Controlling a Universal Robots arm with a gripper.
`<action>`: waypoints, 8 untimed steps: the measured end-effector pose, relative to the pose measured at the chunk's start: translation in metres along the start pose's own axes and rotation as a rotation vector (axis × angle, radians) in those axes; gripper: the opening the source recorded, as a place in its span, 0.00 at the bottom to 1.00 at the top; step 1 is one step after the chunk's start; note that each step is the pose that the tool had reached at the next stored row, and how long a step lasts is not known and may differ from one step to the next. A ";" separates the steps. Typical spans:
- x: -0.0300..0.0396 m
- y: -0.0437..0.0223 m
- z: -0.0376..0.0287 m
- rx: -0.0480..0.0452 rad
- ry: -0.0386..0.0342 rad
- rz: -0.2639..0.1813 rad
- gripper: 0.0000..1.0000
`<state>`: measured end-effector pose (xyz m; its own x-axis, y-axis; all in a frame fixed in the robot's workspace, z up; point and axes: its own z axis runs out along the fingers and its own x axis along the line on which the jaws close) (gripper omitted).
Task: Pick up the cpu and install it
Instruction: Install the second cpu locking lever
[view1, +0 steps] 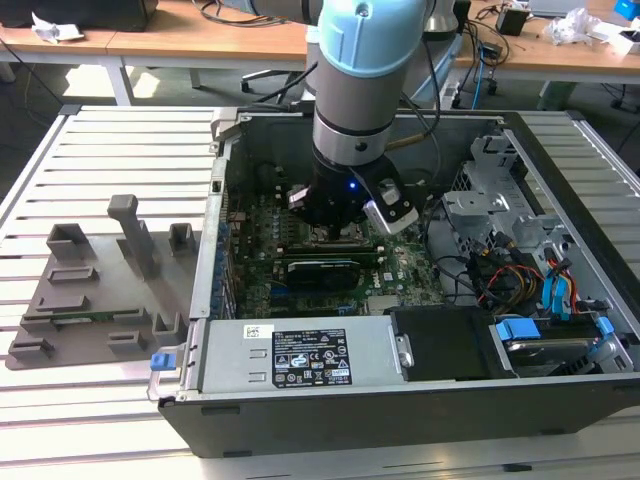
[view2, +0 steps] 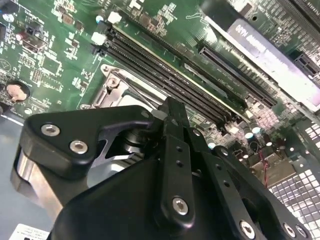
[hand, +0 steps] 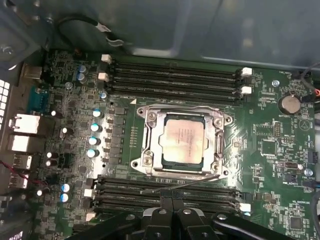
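The arm's gripper (view1: 340, 215) hangs low inside the open computer case (view1: 400, 400), directly above the motherboard (hand: 270, 150); in the first wrist view its black fingers (hand: 172, 220) meet with nothing between them, clenched and empty. Just beyond the fingertips, the cpu (hand: 184, 139) lies flat in the socket frame (hand: 145, 142), pale pinkish-copper top upward, between two banks of black memory slots (hand: 172, 77). Farther off, at the exterior view's left, a grey fixture tray (view1: 90, 290) rests on the slatted table (view1: 60, 400), well apart from the case

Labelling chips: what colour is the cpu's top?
Pale pinkish-copper square metal cpu, clearest in the first wrist view.
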<state>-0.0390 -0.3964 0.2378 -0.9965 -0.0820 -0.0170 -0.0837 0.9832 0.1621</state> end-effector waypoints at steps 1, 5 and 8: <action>-0.0001 0.0006 0.0007 -0.0066 -0.0005 0.000 0.11; 0.0115 0.0010 0.0092 -0.0170 -0.0016 0.000 0.11; 0.0197 0.0008 0.0144 -0.0242 -0.0021 0.000 0.11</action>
<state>-0.0586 -0.3948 0.2234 -0.9965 -0.0818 -0.0191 -0.0840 0.9790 0.1859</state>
